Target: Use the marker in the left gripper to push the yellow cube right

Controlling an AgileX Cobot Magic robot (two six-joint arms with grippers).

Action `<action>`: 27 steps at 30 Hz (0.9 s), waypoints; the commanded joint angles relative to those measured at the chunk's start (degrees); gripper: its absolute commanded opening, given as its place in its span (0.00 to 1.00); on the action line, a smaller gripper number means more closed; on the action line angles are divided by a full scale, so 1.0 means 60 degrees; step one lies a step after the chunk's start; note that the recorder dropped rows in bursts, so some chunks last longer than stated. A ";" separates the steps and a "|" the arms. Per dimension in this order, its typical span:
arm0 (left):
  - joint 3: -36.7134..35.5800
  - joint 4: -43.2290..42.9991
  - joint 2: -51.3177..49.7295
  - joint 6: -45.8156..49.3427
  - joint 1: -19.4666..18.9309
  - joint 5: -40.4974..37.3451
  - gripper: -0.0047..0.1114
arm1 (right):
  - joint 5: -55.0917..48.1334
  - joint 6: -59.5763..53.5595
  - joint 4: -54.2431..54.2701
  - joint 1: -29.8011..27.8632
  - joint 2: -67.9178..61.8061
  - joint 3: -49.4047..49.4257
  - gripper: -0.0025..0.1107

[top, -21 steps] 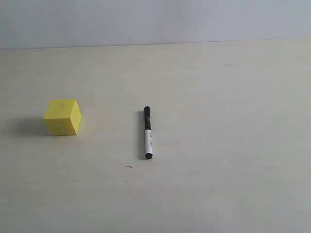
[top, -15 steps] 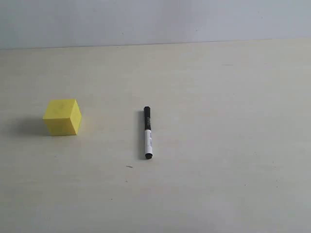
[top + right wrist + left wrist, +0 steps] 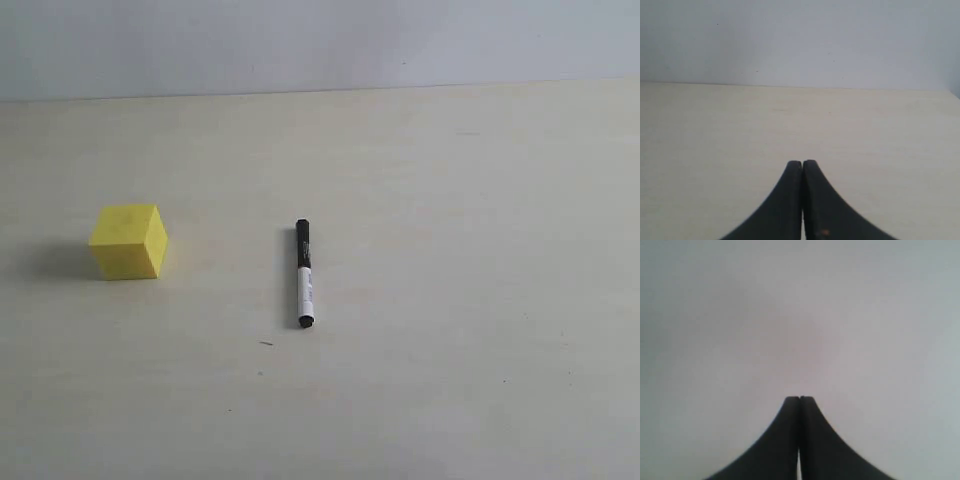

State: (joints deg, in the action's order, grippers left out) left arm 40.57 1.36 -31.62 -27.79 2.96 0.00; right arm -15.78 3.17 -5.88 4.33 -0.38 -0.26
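The yellow cube [image 3: 128, 241] rests on the pale table at the left in the exterior view. The marker [image 3: 304, 273] lies flat near the middle of the table, its black cap pointing away from the camera, well to the right of the cube and held by nothing. Neither arm shows in the exterior view. My left gripper [image 3: 799, 398] is shut with nothing between its black fingers; only a blank grey surface shows beyond it. My right gripper [image 3: 802, 162] is also shut and empty, over bare table facing a grey wall.
The pale wooden table [image 3: 450, 300] runs back to a grey wall [image 3: 320, 45]. A small dark speck [image 3: 266, 343] lies just in front of the marker.
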 commanded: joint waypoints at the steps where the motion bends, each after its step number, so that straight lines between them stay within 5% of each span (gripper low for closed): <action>1: 0.2095 0.0300 -0.3954 0.1538 0.0238 -0.6134 0.04 | 0.0074 -0.0013 -0.0017 -0.0048 0.0063 0.0044 0.02; 6: 0.3393 0.2351 -0.7387 0.3997 0.1698 -0.9623 0.04 | 0.0074 -0.0013 -0.0017 -0.0048 0.0063 0.0044 0.02; 14: 0.5107 0.0314 -1.0826 0.0877 0.5435 -0.9090 0.04 | 0.0074 -0.0013 -0.0017 -0.0048 0.0063 0.0044 0.02; 21: 0.7255 0.0266 -1.2991 0.0453 0.6801 -0.9156 0.04 | 0.0074 -0.0013 -0.0017 -0.0048 0.0063 0.0044 0.02; 27: 0.7967 0.0285 -1.4330 0.0040 0.6958 -0.9220 0.04 | 0.0074 -0.0013 -0.0017 -0.0048 0.0063 0.0044 0.02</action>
State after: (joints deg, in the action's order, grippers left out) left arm 87.14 3.81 -114.84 -25.75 44.49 -54.94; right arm -15.78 3.17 -5.88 4.33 -0.38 -0.26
